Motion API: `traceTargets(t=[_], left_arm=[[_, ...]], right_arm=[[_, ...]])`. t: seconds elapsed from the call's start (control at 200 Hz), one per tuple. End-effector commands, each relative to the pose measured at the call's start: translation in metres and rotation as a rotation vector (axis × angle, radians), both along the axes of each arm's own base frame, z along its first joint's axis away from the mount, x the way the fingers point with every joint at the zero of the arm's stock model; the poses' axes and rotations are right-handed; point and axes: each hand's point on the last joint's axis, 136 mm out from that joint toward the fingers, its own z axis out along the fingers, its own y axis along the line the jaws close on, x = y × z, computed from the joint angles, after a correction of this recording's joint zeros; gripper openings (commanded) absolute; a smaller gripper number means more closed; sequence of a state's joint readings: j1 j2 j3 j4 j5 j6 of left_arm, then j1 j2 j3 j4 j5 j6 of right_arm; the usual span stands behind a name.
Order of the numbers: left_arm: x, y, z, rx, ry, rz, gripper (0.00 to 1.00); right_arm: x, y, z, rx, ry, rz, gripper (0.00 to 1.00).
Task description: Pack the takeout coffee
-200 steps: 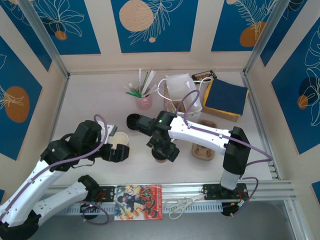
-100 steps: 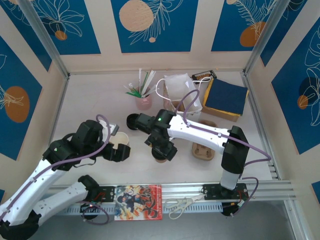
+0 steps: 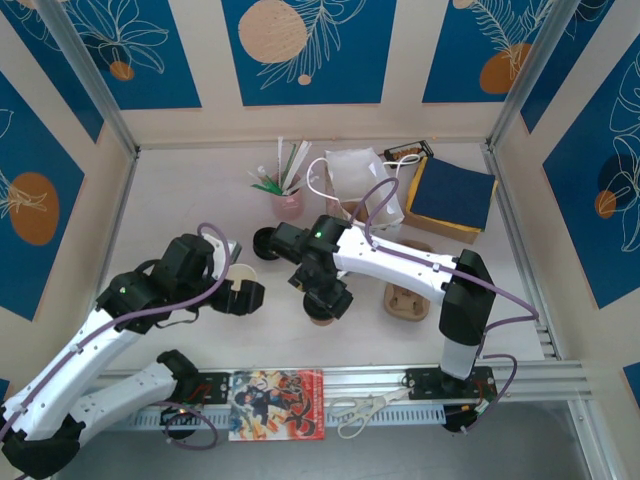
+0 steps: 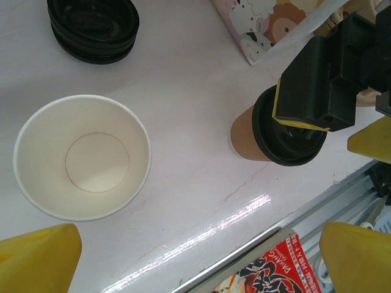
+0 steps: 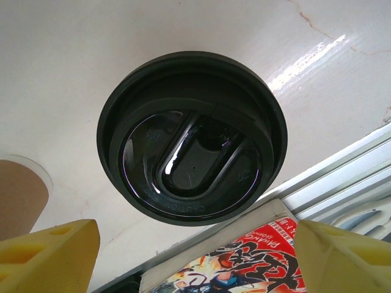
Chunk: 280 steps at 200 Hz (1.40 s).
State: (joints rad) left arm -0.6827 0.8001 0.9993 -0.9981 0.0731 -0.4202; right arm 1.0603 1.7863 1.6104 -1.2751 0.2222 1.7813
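Note:
The takeout coffee cup [image 4: 82, 155] stands open on the white table, cream-white inside with a white rim; its kraft-brown side [image 5: 18, 195] shows at the left of the right wrist view. My left gripper [image 4: 195, 262] hangs open just near of it [image 3: 240, 272], nothing between its yellow fingertips [image 4: 36, 256]. A second kraft cup [image 4: 244, 137] wears a black lid [image 5: 192, 137]. Over that lid hovers my right gripper [image 3: 322, 298], its jaws open and empty.
A stack of black lids [image 3: 266, 243] lies behind the cups. Farther back stand a pink cup of straws [image 3: 288, 205], a white bag [image 3: 365, 185] and a navy stack [image 3: 452, 195]. A cardboard carrier [image 3: 408, 300] sits right; a comic book [image 3: 277, 403] and scissors [image 3: 365, 408] lie on the front rail.
My left arm has shifted a little farther back beside the open cup. The right gripper has crept slightly back-left over the lidded cup.

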Motion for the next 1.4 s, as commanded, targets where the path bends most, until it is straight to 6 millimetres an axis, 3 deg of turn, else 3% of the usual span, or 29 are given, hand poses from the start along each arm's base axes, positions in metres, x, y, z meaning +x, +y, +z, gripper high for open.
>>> traceTargets(t=[0.0,1.395], left_arm=[[0.006,0.000,0.007,-0.014,-0.023,0.025,1.00],[0.006,-0.003,0.007,-0.032,-0.012,0.027,1.00]], right_arm=[[-0.003,0.001,-0.002,-0.012,0.040,-0.006,0.84],[0.000,-0.016,-0.032,-0.031,0.095,-0.028,0.83]])
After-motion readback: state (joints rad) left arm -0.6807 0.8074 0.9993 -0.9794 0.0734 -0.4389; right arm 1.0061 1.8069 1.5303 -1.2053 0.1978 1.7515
